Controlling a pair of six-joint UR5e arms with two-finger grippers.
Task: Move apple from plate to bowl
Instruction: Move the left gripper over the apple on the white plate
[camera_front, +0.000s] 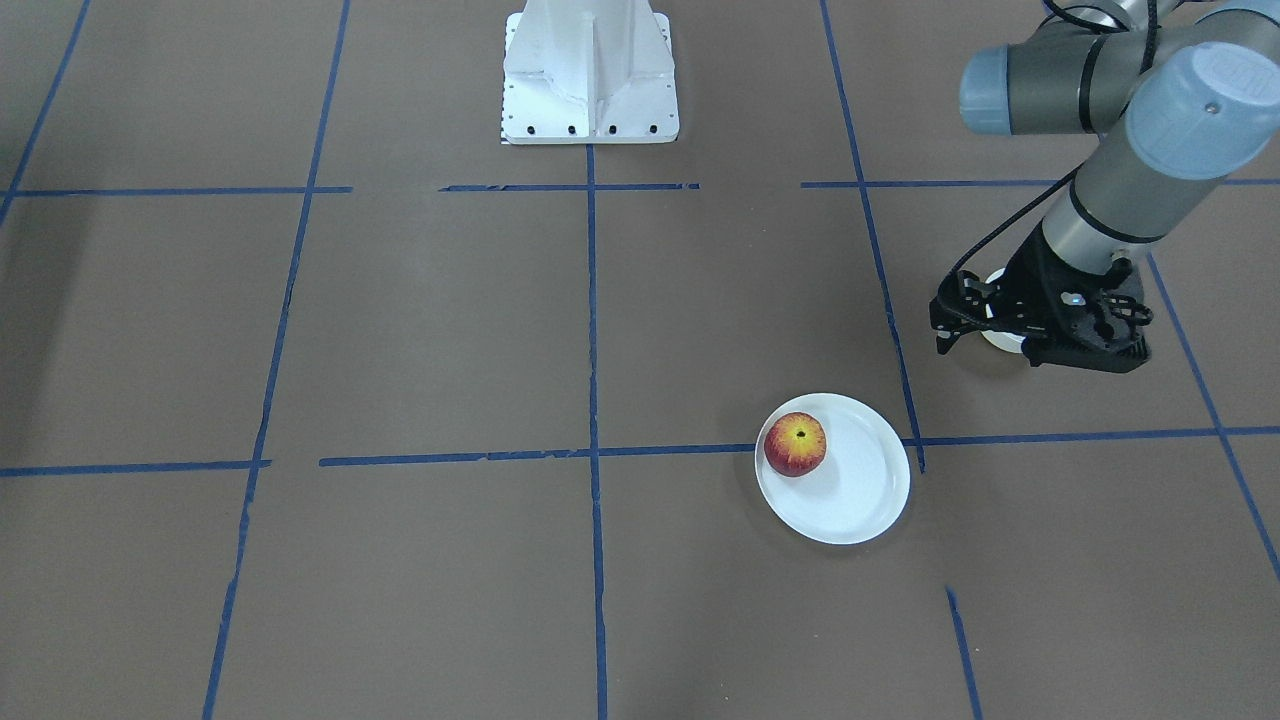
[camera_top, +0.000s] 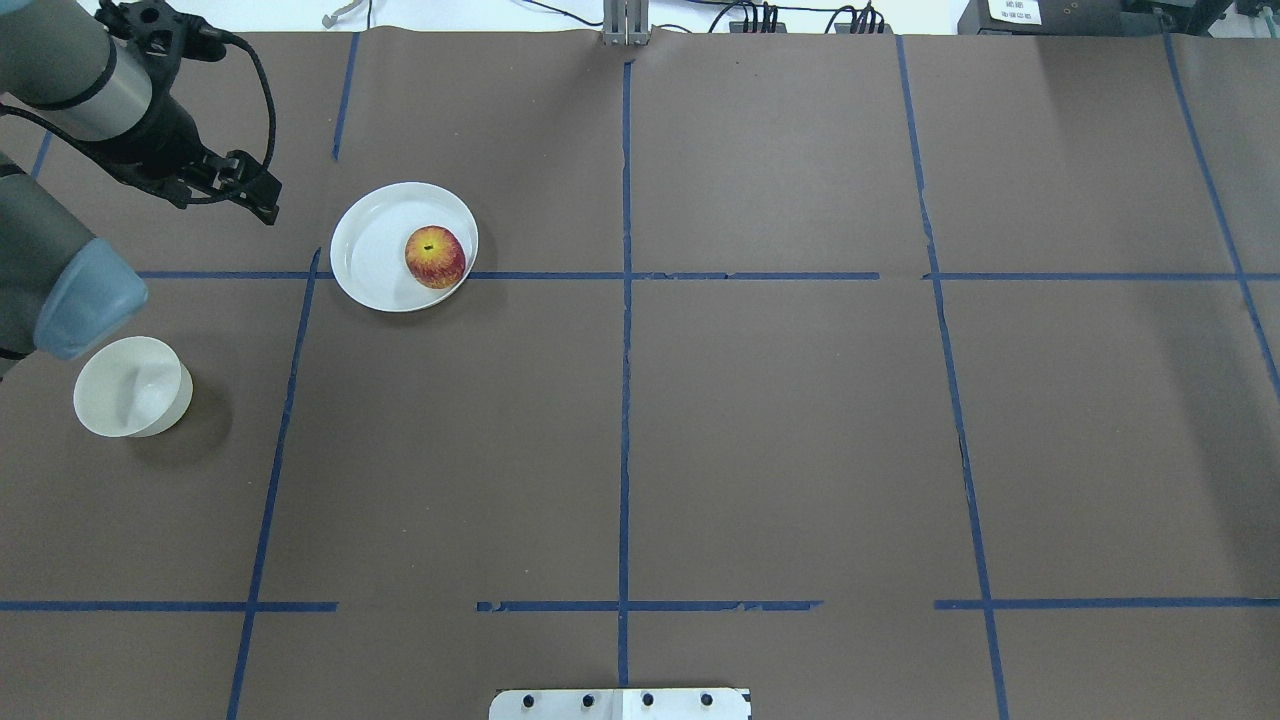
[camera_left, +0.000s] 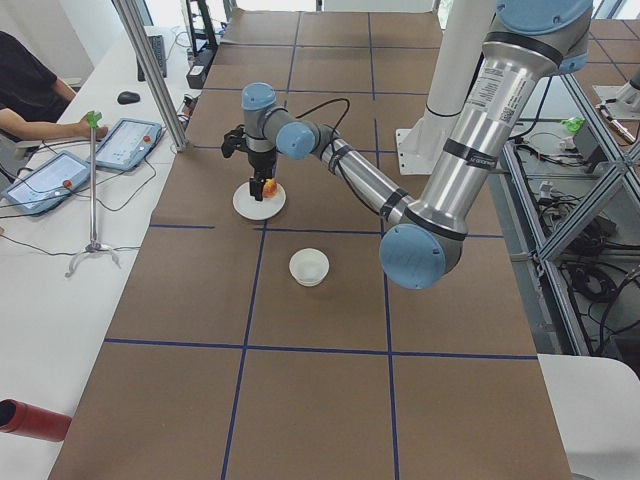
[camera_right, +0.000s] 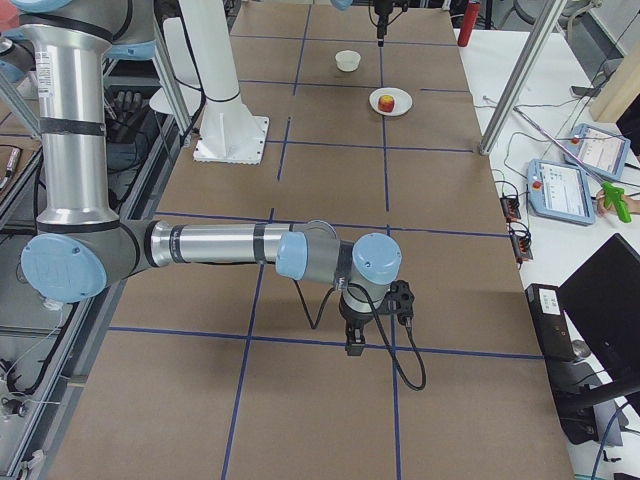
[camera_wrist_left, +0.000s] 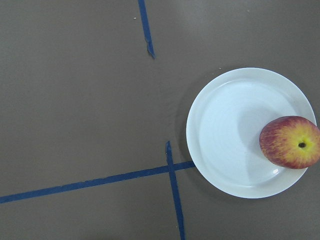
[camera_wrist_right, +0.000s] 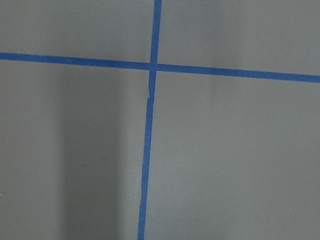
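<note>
Seen from overhead, the apple (camera_top: 435, 257) lies on the plate (camera_top: 375, 240), stem dimple up, against the rim at about 4 o'clock. The bowl (camera_top: 132, 386) stands upright on the bench (camera_top: 760, 420), well apart from the plate at its 8 o'clock. The left claw (camera_top: 258, 188) hangs above the bench at the plate's 10 o'clock, touching nothing, its fingers apparently apart. The right claw (camera_right: 355, 345) points down over blue tape far from both dishes; whether it is apart or together I cannot tell
</note>
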